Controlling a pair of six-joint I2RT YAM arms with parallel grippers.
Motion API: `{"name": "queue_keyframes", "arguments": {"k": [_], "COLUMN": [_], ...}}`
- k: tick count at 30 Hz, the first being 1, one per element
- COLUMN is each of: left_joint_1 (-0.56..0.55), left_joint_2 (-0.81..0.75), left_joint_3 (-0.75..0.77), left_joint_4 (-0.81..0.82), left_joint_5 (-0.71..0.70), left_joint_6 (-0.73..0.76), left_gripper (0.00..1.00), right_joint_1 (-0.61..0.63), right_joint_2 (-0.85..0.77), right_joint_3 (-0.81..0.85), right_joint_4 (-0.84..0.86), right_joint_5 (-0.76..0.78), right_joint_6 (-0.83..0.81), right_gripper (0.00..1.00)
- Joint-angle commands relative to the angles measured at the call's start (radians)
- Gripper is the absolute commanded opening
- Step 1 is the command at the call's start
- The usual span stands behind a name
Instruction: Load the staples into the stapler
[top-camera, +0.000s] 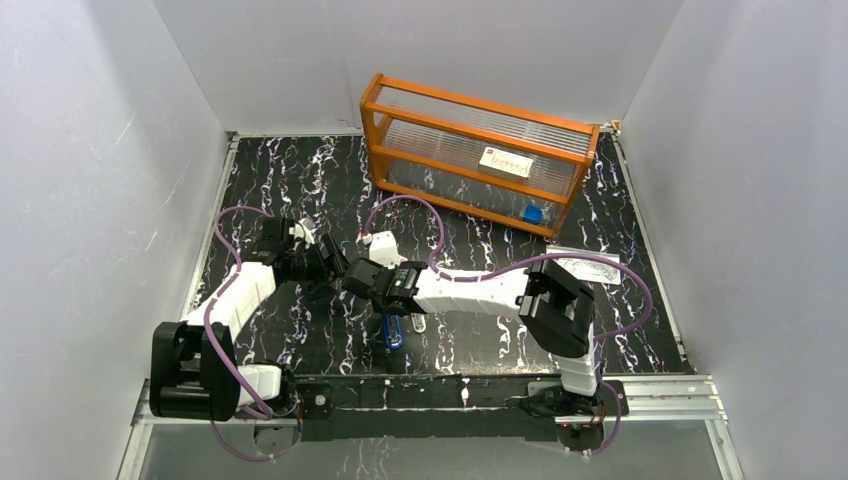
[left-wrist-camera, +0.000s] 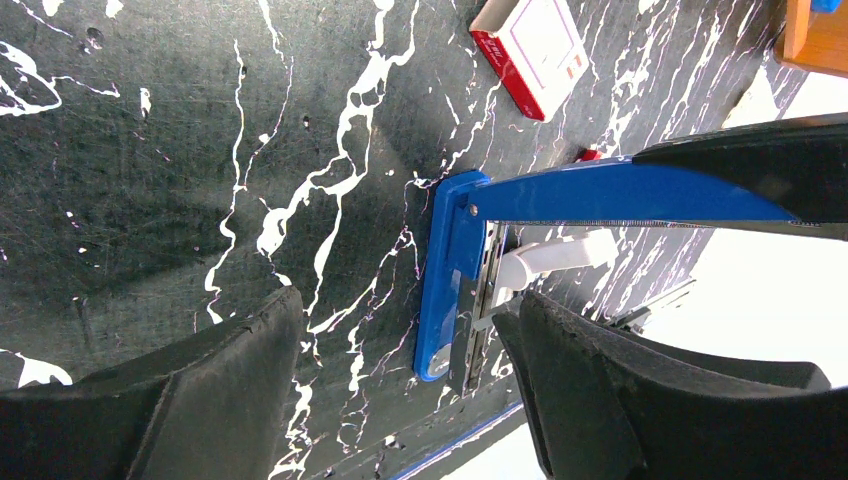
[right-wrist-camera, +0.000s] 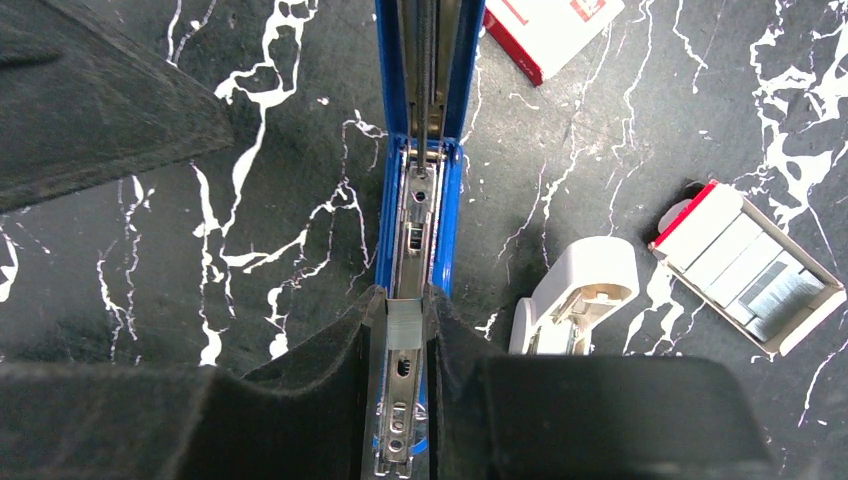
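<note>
Top view: the stapler (top-camera: 393, 332) lies at lower centre. Left wrist: the left gripper (left-wrist-camera: 402, 320) stands spread, with the stapler seen between its fingers. Right wrist: the right gripper (right-wrist-camera: 405, 305) pinches the staples (right-wrist-camera: 405, 328) over the stapler's open channel, at lower centre.

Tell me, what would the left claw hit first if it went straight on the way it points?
Probably the stapler, lying open just ahead of the left gripper, between its spread fingers. Depth is unclear; it might touch the table first.
</note>
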Motion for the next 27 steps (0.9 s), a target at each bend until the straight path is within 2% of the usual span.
{"name": "queue_keyframes", "arguments": {"k": [1, 27], "left_joint_1": [0.005, 0.006], "left_joint_2": [0.002, 0.005], "left_joint_3": [0.001, 0.002], "left_joint_4": [-0.008, -0.008], "left_joint_5": [0.011, 0.011], "left_joint_6": [0.016, 0.016], "left_gripper": [0.76, 0.76], "right_joint_1": [-0.004, -0.004], "right_joint_2": [-0.008, -0.024], "right_joint_3": [-0.02, -0.05], "right_joint_4": [0.015, 0.049], "right_joint_5": [0.011, -0.02], "right_joint_6": [0.013, -0.021], "right_gripper": [0.27, 0.28]}}
